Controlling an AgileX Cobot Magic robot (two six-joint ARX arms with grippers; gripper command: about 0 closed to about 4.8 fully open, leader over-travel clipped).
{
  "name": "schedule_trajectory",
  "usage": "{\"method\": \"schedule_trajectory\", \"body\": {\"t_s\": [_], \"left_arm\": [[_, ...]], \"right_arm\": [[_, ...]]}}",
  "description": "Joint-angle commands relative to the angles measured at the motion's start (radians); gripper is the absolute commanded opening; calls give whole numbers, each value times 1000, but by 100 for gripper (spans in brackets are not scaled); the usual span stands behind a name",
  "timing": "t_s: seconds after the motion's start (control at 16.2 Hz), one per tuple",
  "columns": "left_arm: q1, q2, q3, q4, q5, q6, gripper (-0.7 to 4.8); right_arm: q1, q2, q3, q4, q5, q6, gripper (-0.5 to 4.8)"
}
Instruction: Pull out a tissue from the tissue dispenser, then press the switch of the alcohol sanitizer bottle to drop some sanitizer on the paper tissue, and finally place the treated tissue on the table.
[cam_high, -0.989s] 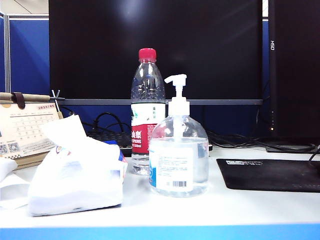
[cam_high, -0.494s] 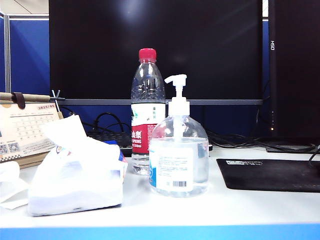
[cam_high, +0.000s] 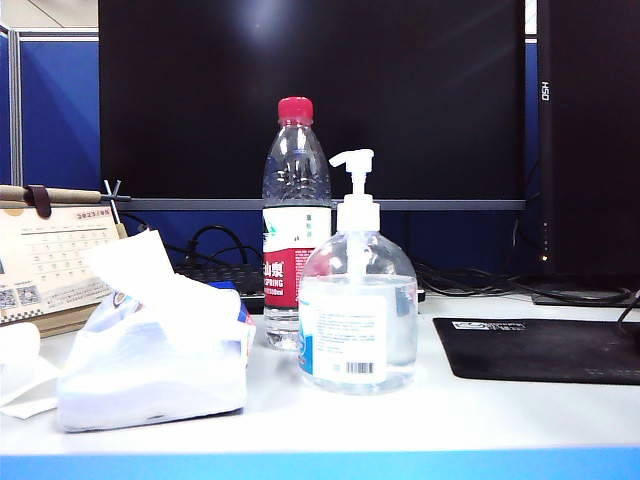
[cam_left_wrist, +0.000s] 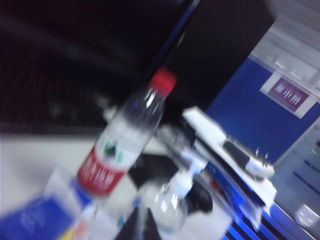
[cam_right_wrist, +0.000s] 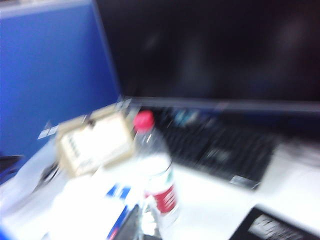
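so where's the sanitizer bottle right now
In the exterior view the alcohol sanitizer bottle stands near the middle of the table, just right of the tissue dispenser and in front of the red-capped water bottle.

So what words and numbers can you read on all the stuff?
"SPRING": red label of the water bottle, beside Chinese characters too small to read.
"2023/05": top of the desk calendar.
Sanitizer bottle label: barcode and print too small.
Mouse pad logo: too small.
Monitor edge lettering: unclear.
Tissue pack print: unreadable.
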Motion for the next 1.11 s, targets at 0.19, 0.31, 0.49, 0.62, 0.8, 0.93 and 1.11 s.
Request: {"method": "schedule_trajectory", "body": {"t_s": [0.19, 0.31, 0.49, 0.62, 0.8, 0.93, 1.11], "left_arm": [[23, -444, -13, 50, -37, -209, -6], [129, -652, -13, 44, 86, -350, -6], [183, -739, -13, -31, 244, -389, -6], [198, -740, -13, -241, 248, -245, -6], [198, -740, -13, -932, 216, 273, -6], [194, -740, -13, -1582, 8, 754, 29], [179, -742, -11, -1493, 73, 708, 73]], "right_arm": [[0, -224, -42, -239, 177, 37, -5], [0, -223, -133, -204, 178, 175, -5], [1, -224, -252, -101, 269, 346, -5], [1, -224, -346, -42, 268, 363, -5], [3, -224, -501, 27, 270, 371, -5], [3, -216, -566, 76, 287, 365, -6], [5, -225, -572, 100, 328, 358, -5]]}}
